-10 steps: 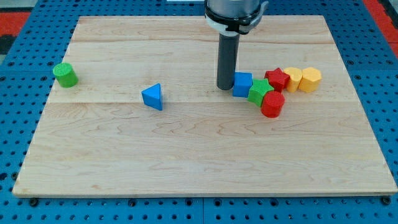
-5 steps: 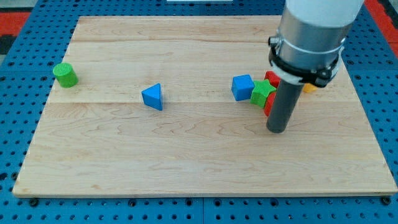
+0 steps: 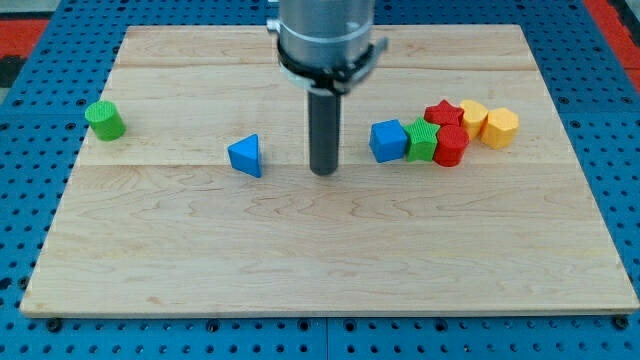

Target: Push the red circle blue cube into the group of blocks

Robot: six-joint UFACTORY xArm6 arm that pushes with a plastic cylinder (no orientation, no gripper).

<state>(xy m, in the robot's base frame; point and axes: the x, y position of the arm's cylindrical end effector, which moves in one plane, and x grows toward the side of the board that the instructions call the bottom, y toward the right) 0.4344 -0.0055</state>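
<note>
My tip point(image 3: 323, 171) rests on the board between the blue triangle point(image 3: 245, 156) to its left and the blue cube point(image 3: 388, 140) to its right, apart from both. The blue cube touches the green star point(image 3: 423, 139). The red circle point(image 3: 451, 146) sits right of the green star, touching it. Behind them is a red star point(image 3: 442, 115), and two yellow blocks point(image 3: 472, 118) point(image 3: 499, 128) lie at the group's right end.
A green cylinder point(image 3: 104, 120) stands alone near the board's left edge. The wooden board point(image 3: 320, 270) is ringed by blue pegboard.
My tip moved from left of the blue cube to below the red circle, then to the board's middle. The red circle shifted up into line with the green star.
</note>
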